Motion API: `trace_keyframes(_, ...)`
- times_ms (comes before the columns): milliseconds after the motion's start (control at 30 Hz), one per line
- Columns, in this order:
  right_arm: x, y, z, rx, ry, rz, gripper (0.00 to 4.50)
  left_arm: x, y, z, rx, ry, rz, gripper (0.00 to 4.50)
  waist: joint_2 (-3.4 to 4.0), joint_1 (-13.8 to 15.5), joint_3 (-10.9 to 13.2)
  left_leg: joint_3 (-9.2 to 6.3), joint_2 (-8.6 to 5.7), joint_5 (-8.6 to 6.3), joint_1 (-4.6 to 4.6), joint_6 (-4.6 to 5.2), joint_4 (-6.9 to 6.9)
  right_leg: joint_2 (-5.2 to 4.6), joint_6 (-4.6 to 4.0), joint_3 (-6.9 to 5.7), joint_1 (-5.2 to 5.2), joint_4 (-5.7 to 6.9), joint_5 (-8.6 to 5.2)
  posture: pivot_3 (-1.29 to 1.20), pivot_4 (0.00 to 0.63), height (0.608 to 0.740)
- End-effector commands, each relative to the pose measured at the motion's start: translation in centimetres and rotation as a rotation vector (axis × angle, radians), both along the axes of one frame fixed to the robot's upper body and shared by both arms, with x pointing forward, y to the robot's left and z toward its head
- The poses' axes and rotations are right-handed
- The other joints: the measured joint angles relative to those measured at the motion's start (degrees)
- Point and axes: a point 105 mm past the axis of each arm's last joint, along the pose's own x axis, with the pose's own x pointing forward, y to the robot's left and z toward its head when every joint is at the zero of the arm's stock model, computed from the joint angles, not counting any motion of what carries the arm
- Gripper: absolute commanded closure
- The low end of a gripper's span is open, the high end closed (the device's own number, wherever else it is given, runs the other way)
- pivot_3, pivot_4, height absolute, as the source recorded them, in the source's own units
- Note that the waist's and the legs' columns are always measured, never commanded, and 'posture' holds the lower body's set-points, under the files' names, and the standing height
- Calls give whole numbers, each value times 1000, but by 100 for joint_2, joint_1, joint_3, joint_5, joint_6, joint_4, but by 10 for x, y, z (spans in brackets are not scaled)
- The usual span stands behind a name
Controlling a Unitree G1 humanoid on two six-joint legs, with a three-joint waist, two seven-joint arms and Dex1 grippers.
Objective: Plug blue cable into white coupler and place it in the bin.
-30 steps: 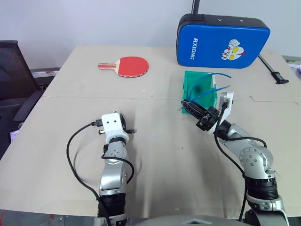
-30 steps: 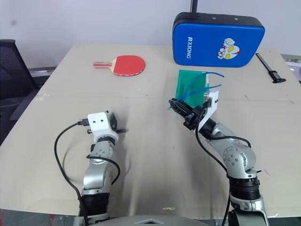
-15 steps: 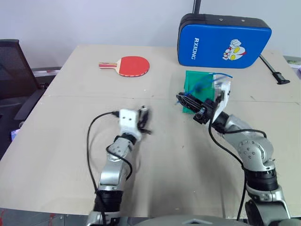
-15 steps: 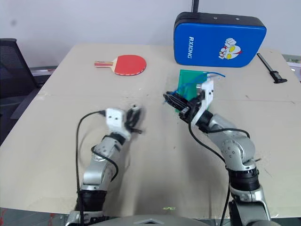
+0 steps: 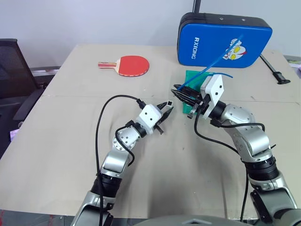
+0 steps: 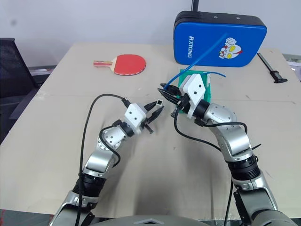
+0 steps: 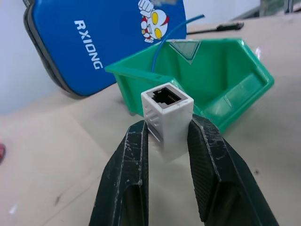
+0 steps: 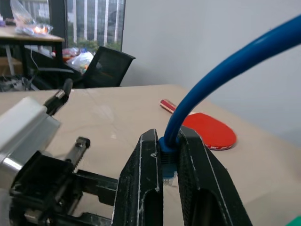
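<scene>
Both arms have just swung inward, so you're now lined up for the mating step. Your left gripper [image 7: 167, 136] has come across from the near left of the tan cardboard-covered table [image 5: 70, 141] and now pinches the small white plastic coupler block [image 7: 167, 113] between its black fingers, dark socket facing up. Your right gripper [image 8: 170, 162] has rolled and lifted slightly; its fingers are clamped on the thin bright-blue network cable [image 5: 207, 70] just behind the plug, with the cord arcing up across the big blue padded case [image 5: 223, 40].

Plug and socket sit close, just in front of the bin, not yet joined. The plug tip is mostly hidden between the fingers, so its orientation is probably fine but unconfirmed.

The red table-tennis paddle [image 5: 127, 65] is well clear. Next you need a fine axial push; the bin drop comes after.
</scene>
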Motion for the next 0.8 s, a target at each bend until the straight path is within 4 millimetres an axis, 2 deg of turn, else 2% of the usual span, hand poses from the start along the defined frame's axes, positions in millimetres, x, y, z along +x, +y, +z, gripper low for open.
trace_keyframes(33,-6,4,7,-19,-70,32,4500,-2,-7,17,-2,-82,-30,3880,0,-2,0,0,0,0,0,0,0,0,0,0,0,0,0,0,150,681)
trace_keyframes(500,-3,7,-18,-131,-105,37,4500,-9,-11,19,-30,-72,-70,3880,0,-5,0,2,0,5,0,-8,2,0,0,1,0,1,0,0,150,681)
trace_keyframes(633,1,2,-31,-189,-93,14,4500,-10,-12,20,-28,-78,-83,3880,0,-3,0,0,0,5,0,-8,2,1,0,-1,0,2,0,0,150,681)
trace_keyframes(800,1,2,-35,-201,-92,27,4500,-14,-17,23,-48,-80,-117,3880,0,-4,0,1,0,12,0,-20,3,1,0,0,0,2,0,0,150,681)
